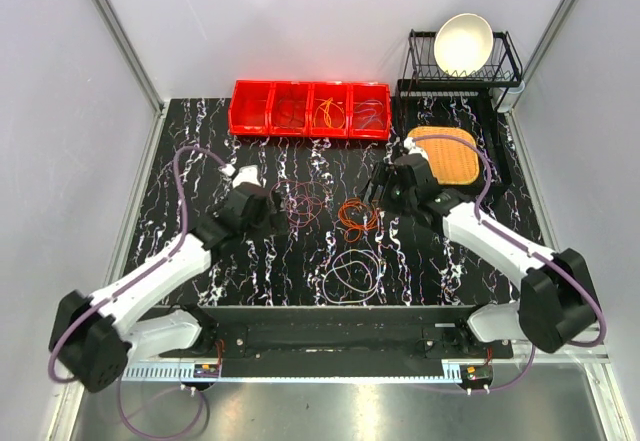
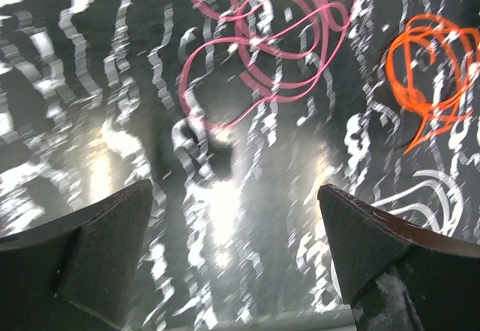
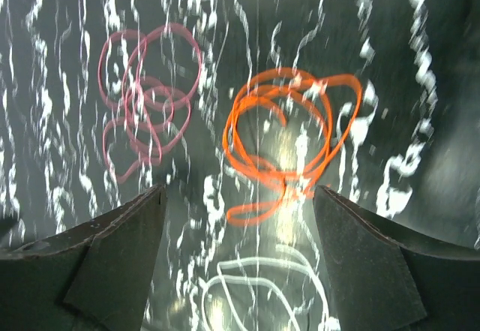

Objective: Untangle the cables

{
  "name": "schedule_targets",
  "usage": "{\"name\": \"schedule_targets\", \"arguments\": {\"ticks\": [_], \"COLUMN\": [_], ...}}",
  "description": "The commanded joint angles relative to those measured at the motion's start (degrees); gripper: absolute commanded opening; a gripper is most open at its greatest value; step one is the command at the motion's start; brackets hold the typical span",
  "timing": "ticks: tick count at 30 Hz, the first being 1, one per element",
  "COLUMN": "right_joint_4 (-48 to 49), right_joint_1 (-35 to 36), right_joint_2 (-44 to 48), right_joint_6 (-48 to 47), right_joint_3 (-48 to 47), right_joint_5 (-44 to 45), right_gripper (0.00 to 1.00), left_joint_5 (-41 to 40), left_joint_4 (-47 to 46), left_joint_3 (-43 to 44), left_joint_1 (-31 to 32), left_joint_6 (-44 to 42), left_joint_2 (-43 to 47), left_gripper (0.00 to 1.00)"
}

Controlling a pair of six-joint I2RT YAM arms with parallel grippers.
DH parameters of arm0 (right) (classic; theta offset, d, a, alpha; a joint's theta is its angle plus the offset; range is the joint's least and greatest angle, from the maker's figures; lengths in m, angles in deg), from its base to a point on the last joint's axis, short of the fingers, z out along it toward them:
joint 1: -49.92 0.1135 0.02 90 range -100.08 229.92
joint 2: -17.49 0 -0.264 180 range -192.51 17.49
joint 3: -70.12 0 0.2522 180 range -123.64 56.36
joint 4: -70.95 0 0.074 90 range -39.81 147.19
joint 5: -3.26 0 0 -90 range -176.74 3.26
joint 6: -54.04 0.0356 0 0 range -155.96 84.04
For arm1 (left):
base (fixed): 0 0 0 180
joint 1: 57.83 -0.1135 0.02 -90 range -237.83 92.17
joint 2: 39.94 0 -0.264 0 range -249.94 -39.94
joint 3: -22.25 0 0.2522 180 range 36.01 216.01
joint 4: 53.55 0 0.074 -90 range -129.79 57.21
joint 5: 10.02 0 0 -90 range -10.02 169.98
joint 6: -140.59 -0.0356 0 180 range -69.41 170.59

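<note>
We judge the job nearly done: pink cable (image 2: pixel 262 38), orange cable (image 3: pixel 289 132) and white cable (image 1: pixel 352 273) lie apart. Left gripper (image 2: pixel 232 248) and right gripper (image 3: pixel 240 256) both hang wide open, empty.

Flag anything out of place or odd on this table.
Nothing stands out. A pink coil, an orange coil and a white coil lie loose on the table, apparently apart; more cables sit in the red bins. The left gripper and right gripper are open and empty.

Pink cable (image 2: pixel 262 42) w/ orange cable (image 2: pixel 431 72)
</note>
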Motion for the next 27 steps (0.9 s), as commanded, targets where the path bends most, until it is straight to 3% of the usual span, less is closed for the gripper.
{"name": "schedule_targets", "arguments": {"ticks": [1, 7, 15, 27], "right_joint_4": [0.7, -0.6, -0.7, -0.7], "right_joint_1": [1.5, 1.4, 1.5, 1.4], "right_joint_2": [5.2, 8.2, 9.2, 8.2], "right_joint_6": [2.4, 1.7, 1.2, 0.4], "right_joint_3": [2.2, 5.6, 7.6, 7.0], "right_joint_5": [-3.8, -3.5, -4.5, -5.0], "right_gripper": [0.84, 0.84, 0.84, 0.84], "left_joint_5": [1.2, 0.6, 1.8, -2.0], "left_joint_4": [-13.6, -15.6, -17.8, -17.2], "left_joint_3": [4.8, 14.4, 22.1, 25.0], "left_joint_1": [0.1, 0.4, 0.4, 0.4], "left_joint_6": [3.1, 4.4, 4.6, 8.0], "left_joint_2": [-8.9, -25.1, -37.8, -43.8], "left_gripper": [0.93, 0.84, 0.75, 0.68]}}
